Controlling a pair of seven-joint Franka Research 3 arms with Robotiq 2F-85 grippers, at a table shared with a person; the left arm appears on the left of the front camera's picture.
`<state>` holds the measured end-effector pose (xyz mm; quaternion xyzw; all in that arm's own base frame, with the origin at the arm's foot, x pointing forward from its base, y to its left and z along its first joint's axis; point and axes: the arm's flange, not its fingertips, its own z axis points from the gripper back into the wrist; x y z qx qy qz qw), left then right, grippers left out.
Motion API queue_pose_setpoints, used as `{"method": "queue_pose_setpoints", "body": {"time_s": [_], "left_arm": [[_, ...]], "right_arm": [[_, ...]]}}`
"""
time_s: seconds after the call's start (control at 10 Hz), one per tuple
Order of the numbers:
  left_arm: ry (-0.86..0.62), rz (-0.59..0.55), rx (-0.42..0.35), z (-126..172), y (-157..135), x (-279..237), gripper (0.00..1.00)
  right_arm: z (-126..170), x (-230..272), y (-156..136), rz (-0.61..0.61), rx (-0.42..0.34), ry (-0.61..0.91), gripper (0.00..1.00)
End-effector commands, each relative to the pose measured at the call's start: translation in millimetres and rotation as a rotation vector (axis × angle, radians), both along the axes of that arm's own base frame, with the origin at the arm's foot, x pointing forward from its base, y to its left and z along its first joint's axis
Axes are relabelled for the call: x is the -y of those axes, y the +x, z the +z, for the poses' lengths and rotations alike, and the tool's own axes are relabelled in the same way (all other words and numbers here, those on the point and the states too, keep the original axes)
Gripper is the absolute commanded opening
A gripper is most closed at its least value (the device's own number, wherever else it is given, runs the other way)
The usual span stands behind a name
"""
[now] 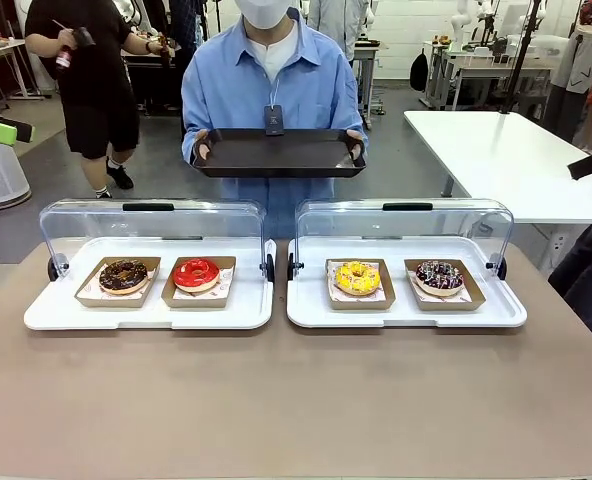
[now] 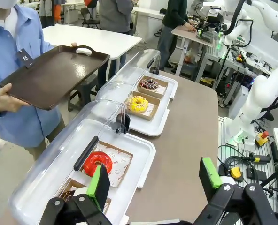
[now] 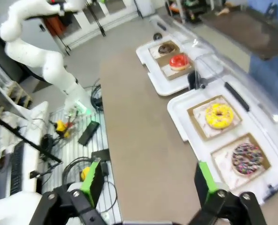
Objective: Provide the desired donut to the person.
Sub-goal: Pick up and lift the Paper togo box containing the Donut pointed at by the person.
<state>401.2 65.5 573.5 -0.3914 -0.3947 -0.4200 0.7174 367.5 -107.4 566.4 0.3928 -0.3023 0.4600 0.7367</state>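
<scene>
Donuts: chocolate donut (image 1: 123, 275), red donut (image 1: 196, 273), yellow donut (image 1: 357, 277) and sprinkled donut (image 1: 439, 275) sit in cardboard holders (image 1: 173, 298) on the counter (image 1: 296, 400). Likely soft, light, sticky: grip holder rims. Left pincer (image 2: 155, 176) and right pincer (image 3: 148, 177) spread, empty.

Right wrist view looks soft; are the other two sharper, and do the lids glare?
Right wrist view: blurred throughout, yet the yellow donut is recognisable. Front view: sharp, even light. Left wrist view: sharp, pale sheen on the near clear lid.

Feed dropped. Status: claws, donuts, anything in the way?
Left claw open, empty; right claw same. Chocolate donut, red donut, yellow donut, sprinkled donut untouched in white trays, lids up. Person holds black tray out. Nothing blocking.
</scene>
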Motion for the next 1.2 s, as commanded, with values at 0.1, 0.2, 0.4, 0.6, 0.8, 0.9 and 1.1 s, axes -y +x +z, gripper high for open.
{"method": "queue_pose_setpoints", "body": {"time_s": [0.1,0.2,0.4,0.6,0.8,0.9,1.1], "left_arm": [[-0.007,-0.006,0.003,1.2,0.2,0.0,1.0],[-0.007,-0.006,0.003,1.2,0.2,0.0,1.0],[-0.007,-0.006,0.003,1.2,0.2,0.0,1.0],[-0.007,-0.006,0.003,1.2,0.2,0.0,1.0],[-0.007,-0.006,0.003,1.2,0.2,0.0,1.0],[-0.007,-0.006,0.003,1.2,0.2,0.0,1.0],[-0.007,-0.006,0.003,1.2,0.2,0.0,1.0]], "right_arm": [[-1.8,0.2,2.2,0.023,0.017,0.042,1.0],[-1.8,0.2,2.2,0.023,0.017,0.042,1.0],[-1.8,0.2,2.2,0.023,0.017,0.042,1.0],[-1.8,0.2,2.2,0.023,0.017,0.042,1.0],[-1.8,0.2,2.2,0.023,0.017,0.042,1.0],[-1.8,0.2,2.2,0.023,0.017,0.042,1.0],[-1.8,0.2,2.2,0.023,0.017,0.042,1.0]]}}
